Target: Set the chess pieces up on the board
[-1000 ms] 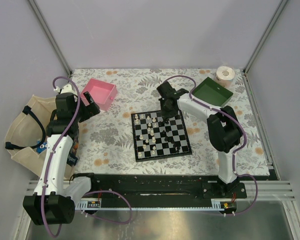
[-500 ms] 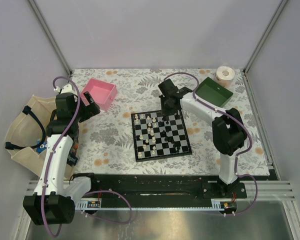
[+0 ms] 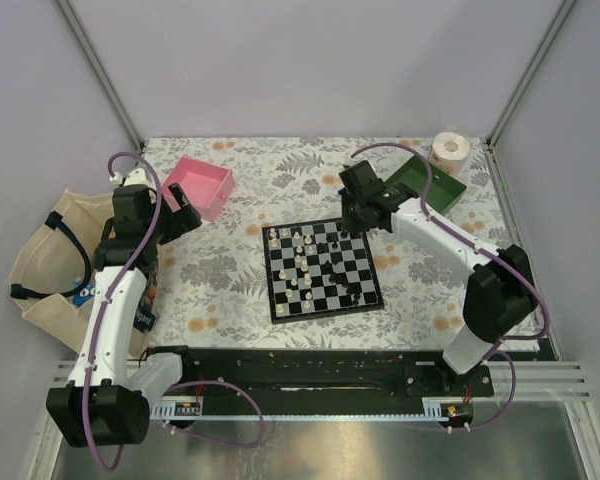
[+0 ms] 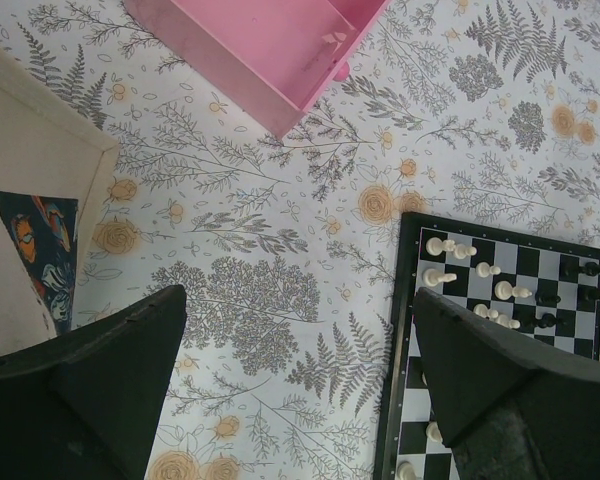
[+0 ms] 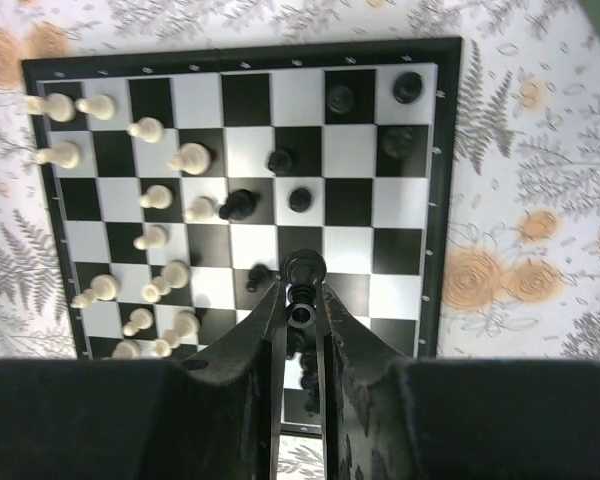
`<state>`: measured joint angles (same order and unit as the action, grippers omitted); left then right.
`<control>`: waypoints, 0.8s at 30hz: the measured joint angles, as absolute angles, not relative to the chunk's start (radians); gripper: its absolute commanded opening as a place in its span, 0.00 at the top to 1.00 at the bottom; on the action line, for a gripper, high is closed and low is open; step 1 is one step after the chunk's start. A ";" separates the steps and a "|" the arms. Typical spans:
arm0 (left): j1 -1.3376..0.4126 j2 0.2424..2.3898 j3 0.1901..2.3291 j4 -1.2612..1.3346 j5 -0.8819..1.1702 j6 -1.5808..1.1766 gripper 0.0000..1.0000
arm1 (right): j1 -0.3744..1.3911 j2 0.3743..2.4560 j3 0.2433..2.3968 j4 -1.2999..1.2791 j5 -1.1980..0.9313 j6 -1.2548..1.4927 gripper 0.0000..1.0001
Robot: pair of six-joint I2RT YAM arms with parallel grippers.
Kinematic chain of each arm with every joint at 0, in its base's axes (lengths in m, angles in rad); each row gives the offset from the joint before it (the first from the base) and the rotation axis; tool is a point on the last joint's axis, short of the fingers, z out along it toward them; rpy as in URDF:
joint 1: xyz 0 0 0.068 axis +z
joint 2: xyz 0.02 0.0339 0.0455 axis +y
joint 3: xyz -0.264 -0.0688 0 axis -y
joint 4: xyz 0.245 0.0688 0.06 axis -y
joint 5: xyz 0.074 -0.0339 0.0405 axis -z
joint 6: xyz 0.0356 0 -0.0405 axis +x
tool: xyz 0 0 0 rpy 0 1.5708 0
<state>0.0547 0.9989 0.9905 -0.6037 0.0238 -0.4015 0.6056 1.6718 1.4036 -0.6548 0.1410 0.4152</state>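
Top external view: right hand [image 3: 358, 215] over far edge of the board [image 3: 322, 268]; left hand [image 3: 180, 215] just beside pink tray [image 3: 202, 185]; green tray [image 3: 425, 183] partly behind right arm [image 3: 435, 232], contents not discernible.

Left wrist view: left hand [image 4: 298, 330] spread wide above the table [image 4: 280, 230]; plain pink floor showing in the pink tray [image 4: 270, 40].

Right wrist view: right hand [image 5: 300, 300] pinched narrow on a black chessman [image 5: 303, 268] over the board [image 5: 450, 200]; cream chess pieces [image 5: 190, 157] on its left squares, black ones [image 5: 408, 87] towards the right.
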 measured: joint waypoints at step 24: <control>0.055 1.000 0.991 -0.604 0.035 -0.402 0.01 | 0.474 1.678 1.246 -0.645 0.119 0.414 0.85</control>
